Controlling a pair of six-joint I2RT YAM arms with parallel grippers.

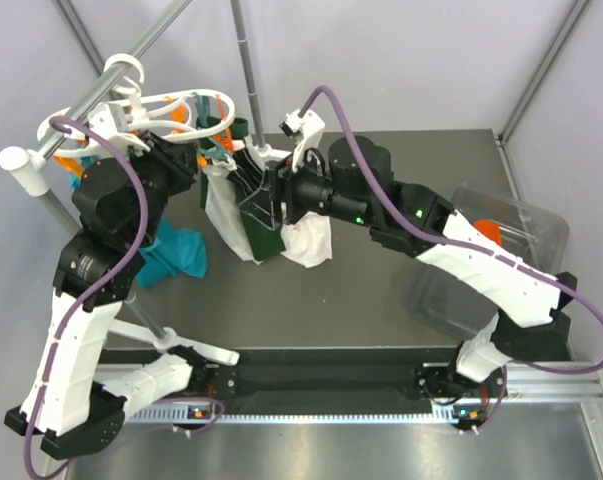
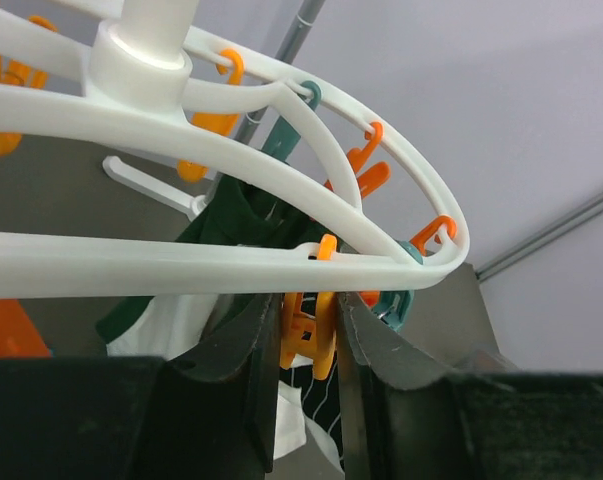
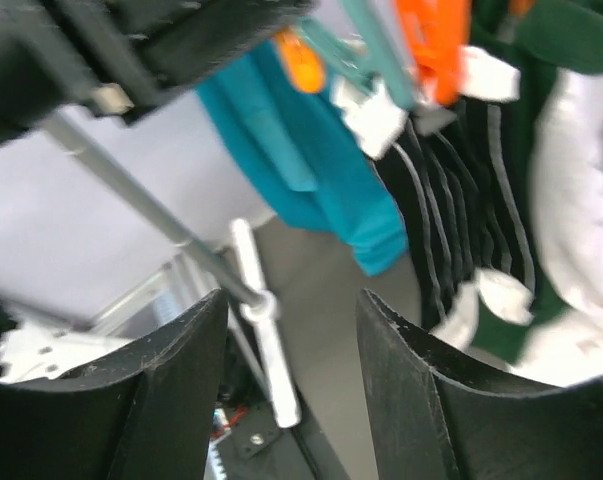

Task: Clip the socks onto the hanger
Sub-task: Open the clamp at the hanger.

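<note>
left tool point(image 2: 307, 325): I am squeezing an orange clip point(image 2: 305, 345) under the hanger point(image 2: 181, 262) rim | right tool point(image 3: 291, 300): standing open, empty | striped sock point(image 3: 456, 200): hanging lengthwise beside that clip, seemingly in a teal one's mouth (view blurred); right arm nearer

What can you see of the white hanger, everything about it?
The hanger is a white plastic oval ring with curved inner spokes meeting at a central hub. Its hook hangs on the rail, back left. Orange and a few teal clips dangle from it; cloths hang from some. The left claw squeezes one orange clip at its near rim.
</note>
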